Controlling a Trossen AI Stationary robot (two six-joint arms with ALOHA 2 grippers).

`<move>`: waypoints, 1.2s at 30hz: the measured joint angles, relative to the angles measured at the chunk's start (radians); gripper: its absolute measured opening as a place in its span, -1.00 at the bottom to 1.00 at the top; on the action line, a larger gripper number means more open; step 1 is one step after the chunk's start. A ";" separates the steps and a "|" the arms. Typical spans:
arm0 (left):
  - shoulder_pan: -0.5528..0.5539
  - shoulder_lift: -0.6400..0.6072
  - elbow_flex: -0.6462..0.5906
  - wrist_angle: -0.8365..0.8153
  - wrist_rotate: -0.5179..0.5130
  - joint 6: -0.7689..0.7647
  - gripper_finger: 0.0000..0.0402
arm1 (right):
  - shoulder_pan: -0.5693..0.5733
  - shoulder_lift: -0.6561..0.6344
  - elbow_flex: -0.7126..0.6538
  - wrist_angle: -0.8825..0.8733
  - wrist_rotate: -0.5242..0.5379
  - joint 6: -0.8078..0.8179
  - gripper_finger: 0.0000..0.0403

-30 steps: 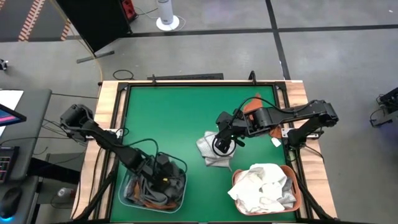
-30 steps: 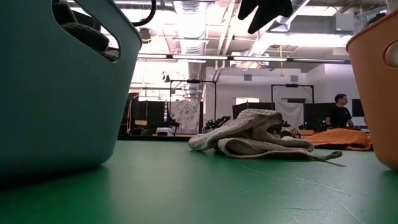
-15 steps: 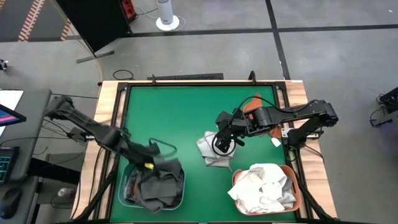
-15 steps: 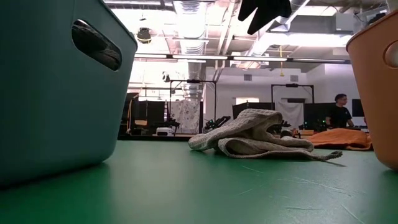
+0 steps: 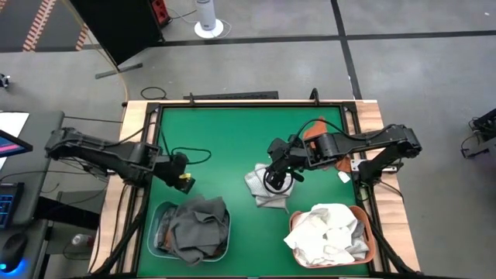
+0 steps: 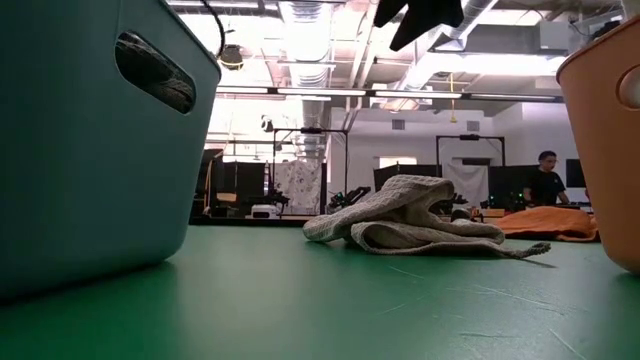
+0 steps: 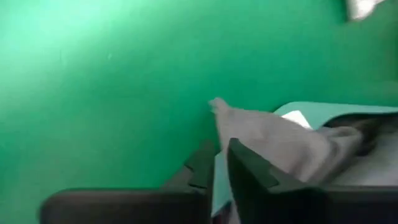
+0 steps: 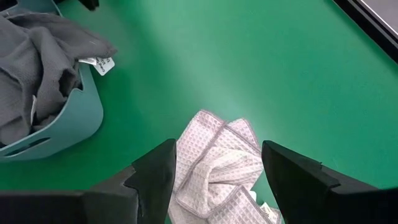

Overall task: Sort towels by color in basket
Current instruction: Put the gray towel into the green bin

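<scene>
A white towel with thin dark checks (image 5: 265, 188) (image 8: 214, 163) lies crumpled on the green table right of centre. My right gripper (image 5: 277, 180) (image 8: 217, 180) hangs open high above it, one finger on either side and touching nothing. A rust orange towel (image 5: 313, 133) lies flat on the table under the right arm. Dark grey towels (image 5: 198, 230) (image 8: 37, 56) fill the teal basket (image 5: 158, 225) at the near left, and one corner (image 7: 273, 134) hangs over its rim. My left gripper (image 5: 182, 180) (image 7: 221, 168) is shut and holds nothing, in the air just beyond the basket's far side.
An orange basket (image 5: 373, 242) at the near right holds white towels (image 5: 329, 231). In the low view the teal basket (image 6: 80, 150) and the orange basket (image 6: 612, 130) flank the checked towel (image 6: 410, 215). Bare green table lies at the middle and far left. A person (image 6: 545, 185) stands in the room beyond.
My left gripper has risen out of the teal basket and gone toward the table's far edge and a little left, now clear of the basket. A dark grey towel stays behind, spread over the basket's top with a corner over the rim.
</scene>
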 joint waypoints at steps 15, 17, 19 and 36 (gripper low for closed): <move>0.103 -0.001 -0.328 0.550 0.327 -0.256 0.34 | 0.000 0.000 0.000 0.000 -0.001 0.027 0.31; 0.103 -0.001 -0.346 0.539 0.327 -0.259 0.36 | 0.000 0.000 0.000 0.000 0.000 0.027 0.31; 0.102 -0.001 -0.353 0.526 0.327 -0.255 0.36 | 0.000 0.000 0.000 0.000 0.000 0.027 0.31; 0.030 -0.001 -0.353 0.823 0.326 -0.345 0.30 | -0.006 0.000 0.000 0.000 0.000 0.027 0.31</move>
